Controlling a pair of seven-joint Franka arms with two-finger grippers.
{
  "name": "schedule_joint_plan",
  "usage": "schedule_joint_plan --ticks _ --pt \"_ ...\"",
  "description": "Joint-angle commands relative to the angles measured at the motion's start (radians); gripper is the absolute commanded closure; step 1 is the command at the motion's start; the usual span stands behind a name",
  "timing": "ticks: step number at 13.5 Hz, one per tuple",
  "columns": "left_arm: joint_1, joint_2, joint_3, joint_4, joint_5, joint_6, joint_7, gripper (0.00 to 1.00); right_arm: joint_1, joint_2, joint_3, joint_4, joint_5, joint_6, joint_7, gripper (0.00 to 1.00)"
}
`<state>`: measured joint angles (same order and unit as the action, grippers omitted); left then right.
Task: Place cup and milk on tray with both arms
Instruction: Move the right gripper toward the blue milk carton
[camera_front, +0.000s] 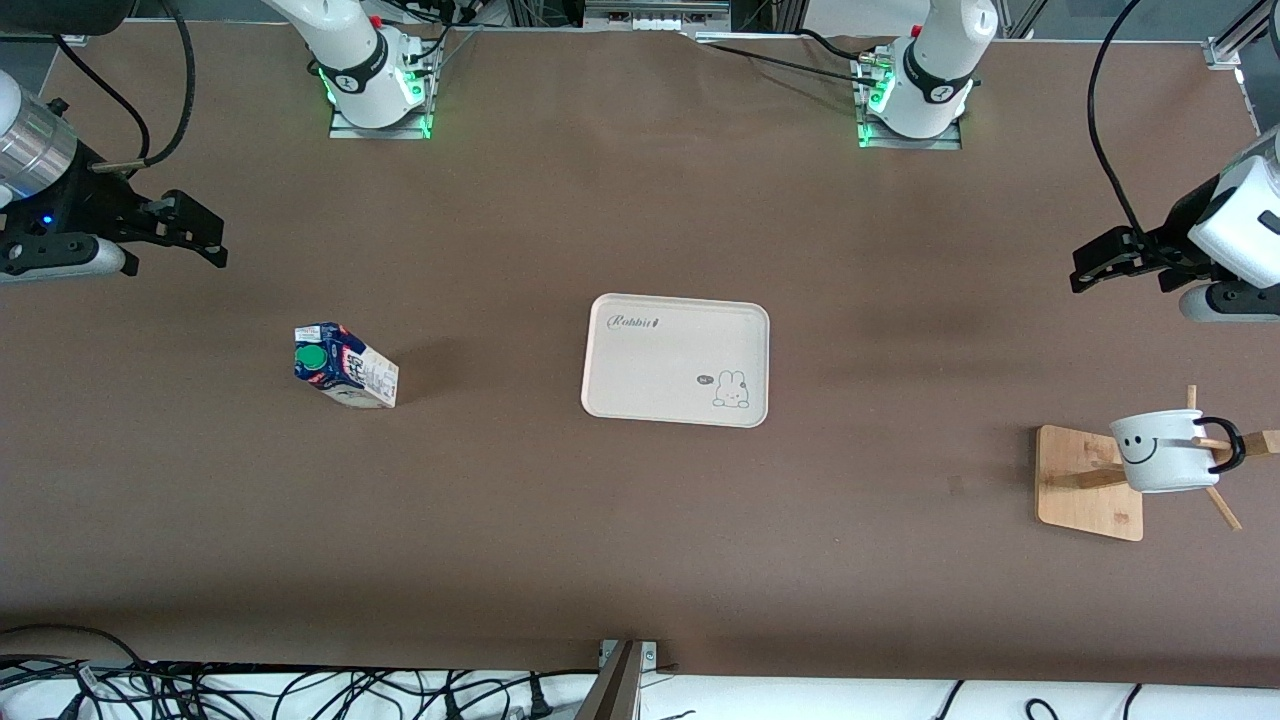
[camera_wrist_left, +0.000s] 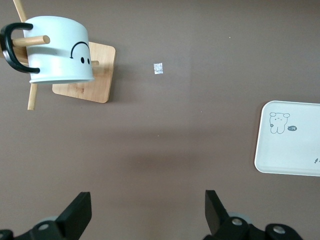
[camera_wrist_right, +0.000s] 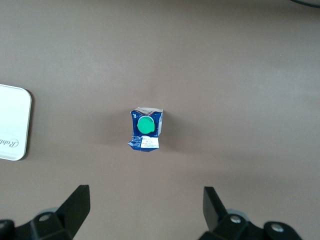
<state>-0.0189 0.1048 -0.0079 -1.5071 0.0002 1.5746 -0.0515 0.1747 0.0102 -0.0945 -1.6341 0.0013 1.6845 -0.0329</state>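
The cream tray (camera_front: 650, 385) with "Rabbit" lettering lies flat at the table's middle, nothing on it. The blue and white milk carton (camera_front: 345, 366) with a green cap stands toward the right arm's end; it also shows in the right wrist view (camera_wrist_right: 146, 129). The white smiley cup (camera_front: 1165, 451) hangs by its black handle on a peg of a wooden stand toward the left arm's end; it also shows in the left wrist view (camera_wrist_left: 57, 50). My left gripper (camera_front: 1087, 272) is open and empty, high up at its end of the table. My right gripper (camera_front: 205, 238) is open and empty, high up at its end.
The wooden stand (camera_front: 1085, 482) with its square base and pegs sits near the table's end by the left arm. A small pale scrap (camera_wrist_left: 158, 68) lies on the brown cloth near it. Cables (camera_front: 250, 690) run along the table's front edge.
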Motion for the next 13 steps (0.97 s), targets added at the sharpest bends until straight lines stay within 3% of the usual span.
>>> schedule_joint_plan --ticks 1,10,13 --pt "-0.001 0.013 -0.004 0.034 0.024 -0.024 0.002 0.0 -0.003 0.005 0.002 0.013 -0.009 -0.003 -0.004 0.0" --pt "-0.003 0.015 -0.006 0.034 0.024 -0.031 -0.002 0.0 0.002 0.03 0.004 0.019 -0.009 0.018 0.01 0.0" --pt "-0.003 0.013 -0.006 0.034 0.024 -0.031 -0.007 0.0 0.006 0.14 0.007 0.02 -0.012 0.043 -0.004 0.0"
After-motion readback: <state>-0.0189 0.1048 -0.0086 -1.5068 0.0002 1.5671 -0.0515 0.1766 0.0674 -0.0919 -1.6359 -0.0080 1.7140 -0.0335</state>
